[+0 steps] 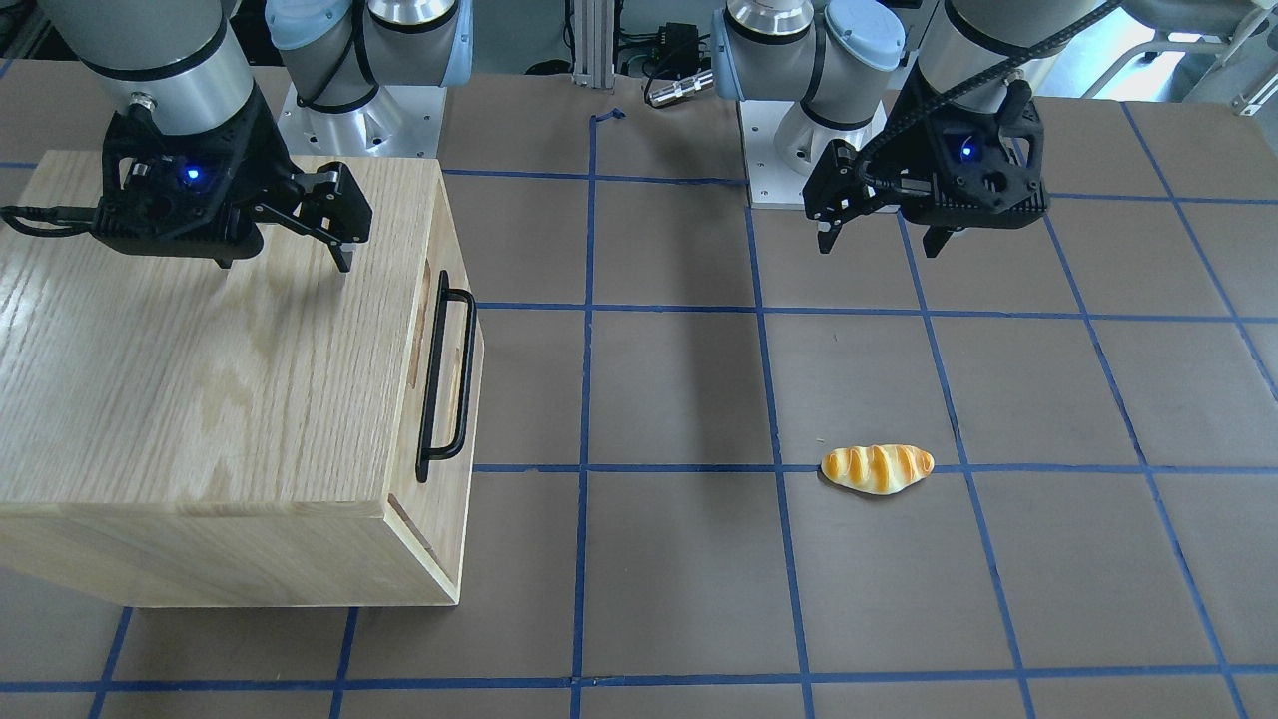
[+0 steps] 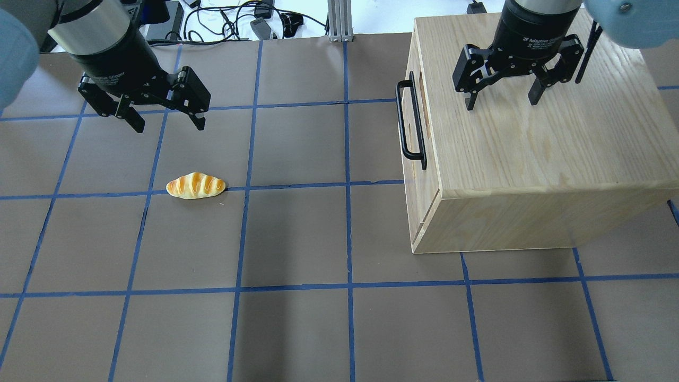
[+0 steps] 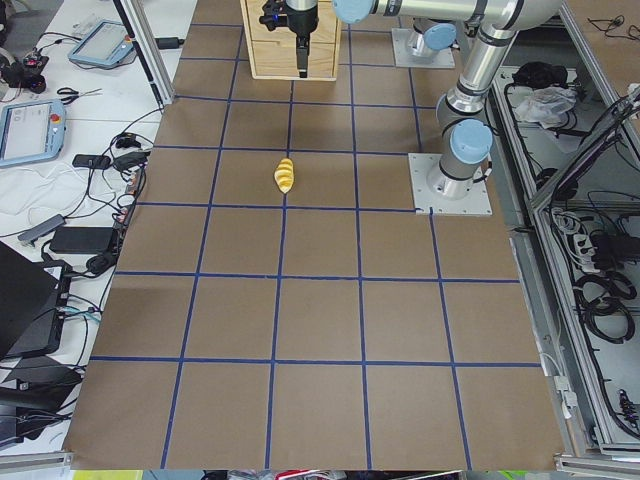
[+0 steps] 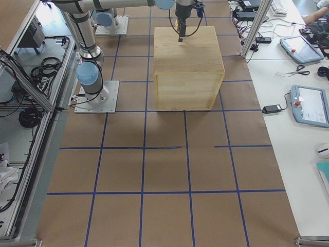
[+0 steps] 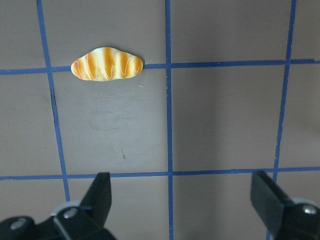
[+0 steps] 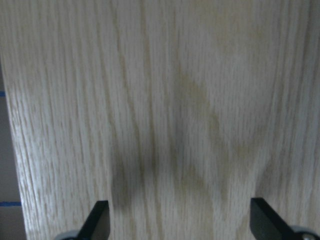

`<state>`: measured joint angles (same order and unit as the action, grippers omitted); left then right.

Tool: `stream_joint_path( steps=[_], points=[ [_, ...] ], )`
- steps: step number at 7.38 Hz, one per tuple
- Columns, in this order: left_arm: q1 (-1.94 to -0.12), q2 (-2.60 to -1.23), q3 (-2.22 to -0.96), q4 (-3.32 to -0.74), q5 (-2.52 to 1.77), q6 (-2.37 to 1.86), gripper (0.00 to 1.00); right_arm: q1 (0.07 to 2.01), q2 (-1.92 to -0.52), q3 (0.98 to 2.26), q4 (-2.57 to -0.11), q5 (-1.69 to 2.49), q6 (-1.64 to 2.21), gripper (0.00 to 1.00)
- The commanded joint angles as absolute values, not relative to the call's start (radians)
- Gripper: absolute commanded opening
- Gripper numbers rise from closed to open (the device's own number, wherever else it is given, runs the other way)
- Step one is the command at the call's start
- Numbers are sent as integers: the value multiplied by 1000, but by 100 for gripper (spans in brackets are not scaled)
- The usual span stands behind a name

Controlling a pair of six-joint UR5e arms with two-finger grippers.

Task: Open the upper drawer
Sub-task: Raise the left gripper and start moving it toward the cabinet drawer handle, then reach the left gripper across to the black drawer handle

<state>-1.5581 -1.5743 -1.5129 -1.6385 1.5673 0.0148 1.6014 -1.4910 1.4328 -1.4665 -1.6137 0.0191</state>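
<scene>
The upper drawer [image 1: 446,369] is shut, its front flush with the oak-grain cabinet [image 2: 530,148]. Its long black bar handle [image 2: 403,122] faces the middle of the table, with the oblong notch behind it. My right gripper [image 2: 501,102] is open and empty, hovering over the cabinet's top, behind the handle; it also shows in the front view [image 1: 285,262]. The right wrist view shows only the cabinet top [image 6: 175,100] between the open fingers. My left gripper [image 2: 170,127] is open and empty over the bare table, far from the drawer.
A toy bread roll [image 2: 196,185] lies on the brown mat with blue grid lines, just in front of my left gripper; it shows in the left wrist view [image 5: 107,64]. The arm bases [image 1: 359,110] stand at the table's robot side.
</scene>
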Motion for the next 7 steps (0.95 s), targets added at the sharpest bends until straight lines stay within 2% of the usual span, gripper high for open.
stream_joint_path(
  steps=[1, 3, 7],
  points=[
    [-1577, -1577, -1490, -1638, 1565, -44, 100, 1601, -1491, 1433, -1466, -1614, 20, 100],
    [-1594, -1610, -1479, -1611, 1528, -79, 100, 1600, -1491, 1433, -1466, -1614, 20, 100],
    [-1736, -1761, -1488, -1381, 1270, -297, 100, 1601, -1491, 1433, -1466, -1614, 20, 100]
  ],
)
